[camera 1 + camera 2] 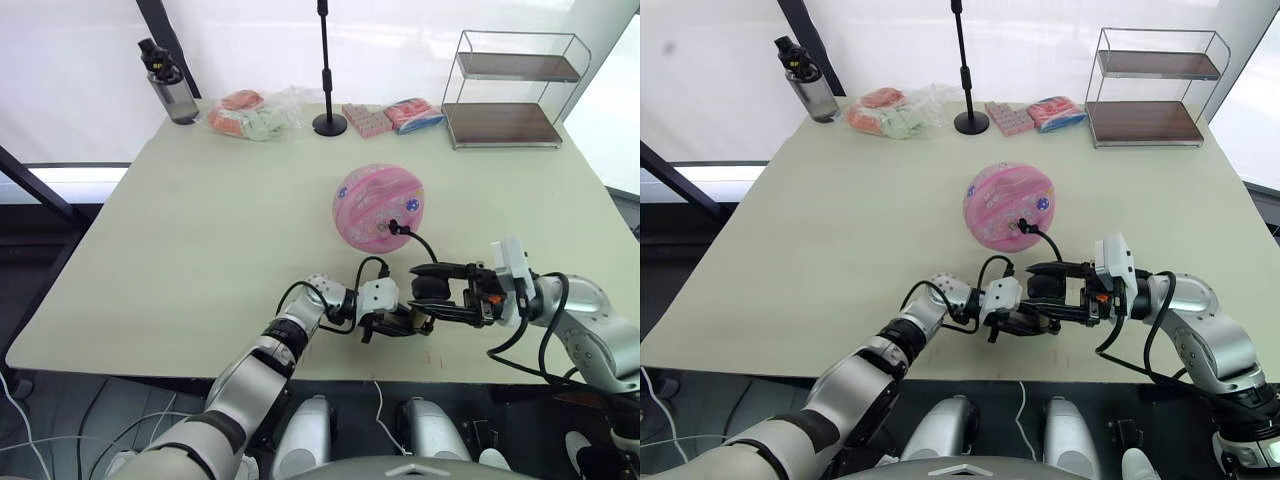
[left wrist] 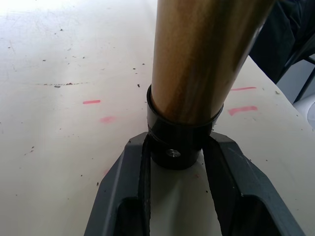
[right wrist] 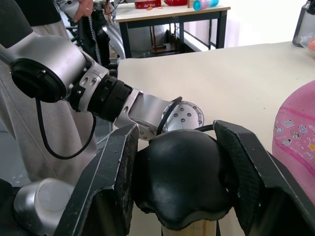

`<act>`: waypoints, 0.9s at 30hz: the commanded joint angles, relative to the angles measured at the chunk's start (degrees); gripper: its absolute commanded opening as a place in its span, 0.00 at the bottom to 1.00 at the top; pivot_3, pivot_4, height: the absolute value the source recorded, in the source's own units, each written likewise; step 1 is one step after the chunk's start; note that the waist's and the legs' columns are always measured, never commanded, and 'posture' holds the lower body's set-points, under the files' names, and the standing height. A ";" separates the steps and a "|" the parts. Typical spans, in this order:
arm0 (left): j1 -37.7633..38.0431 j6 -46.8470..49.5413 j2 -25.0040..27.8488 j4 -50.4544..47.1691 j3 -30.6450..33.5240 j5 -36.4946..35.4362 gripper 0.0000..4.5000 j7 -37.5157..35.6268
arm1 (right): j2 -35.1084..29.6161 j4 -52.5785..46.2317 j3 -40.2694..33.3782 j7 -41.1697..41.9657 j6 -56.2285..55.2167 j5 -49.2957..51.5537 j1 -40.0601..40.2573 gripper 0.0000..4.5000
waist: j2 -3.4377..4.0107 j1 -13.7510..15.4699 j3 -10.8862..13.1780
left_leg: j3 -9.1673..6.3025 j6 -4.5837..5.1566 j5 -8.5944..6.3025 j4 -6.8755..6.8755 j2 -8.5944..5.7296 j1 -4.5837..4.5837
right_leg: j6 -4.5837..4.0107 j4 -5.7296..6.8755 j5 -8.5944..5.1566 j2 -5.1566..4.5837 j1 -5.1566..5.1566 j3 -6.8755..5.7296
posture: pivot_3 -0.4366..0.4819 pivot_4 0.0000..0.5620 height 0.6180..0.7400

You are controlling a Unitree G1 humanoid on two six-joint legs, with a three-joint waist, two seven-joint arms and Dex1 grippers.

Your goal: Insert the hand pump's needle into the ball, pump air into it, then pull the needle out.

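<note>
- Right claw [image 1: 432,289] clamped on the hand pump's [image 1: 420,318] black T-handle [image 3: 179,179]; left claw [image 2: 177,162] pinching its black end cap, near the table's [image 1: 200,260] front edge.
- Ball [image 1: 378,207] resting on the table just beyond, thin black hose [image 1: 420,240] running into its near side, needle apparently seated, too small to confirm.
- Likely rigid, smooth metal barrel, prone to slipping; end cap and handle the surer holds. Soft, light ball, liable to roll.

beige table [image 1: 200,250], water bottle [image 1: 168,85] at far left corner, bagged snacks [image 1: 255,112], black stand [image 1: 328,95], pink packets [image 1: 395,116], two-tier wire shelf [image 1: 510,90] far right
</note>
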 commanded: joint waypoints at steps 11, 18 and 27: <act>3.47 0.75 -0.08 2.00 -1.92 3.59 0.26 -0.54 | -9.74 -6.85 -16.92 -3.39 20.53 25.30 -14.79 0.43 | 0.11 0.08 0.11 | -0.09 0.01 -0.01 0.00 0.00 -0.12 | -0.01 -0.03 0.00 -0.04 -0.07 -0.01 | 0.48 0.27 1.00; 3.69 0.69 -0.21 2.09 -2.14 3.93 0.26 -0.45 | -13.81 -4.02 -21.81 -6.78 27.86 34.79 -23.31 0.43 | 0.11 0.10 0.11 | -0.10 0.03 -0.02 0.01 0.00 -0.18 | -0.01 -0.06 0.00 -0.08 -0.09 -0.04 | 0.48 0.27 1.00; 3.54 0.55 -0.96 2.17 -2.05 4.01 0.26 -0.32 | -13.95 -2.92 -22.24 -8.11 31.40 35.29 -25.62 0.43 | 0.20 0.04 0.21 | -0.06 0.03 -0.02 0.07 0.00 -0.62 | 0.00 0.08 0.01 -0.09 -0.56 0.00 | 0.48 0.27 1.00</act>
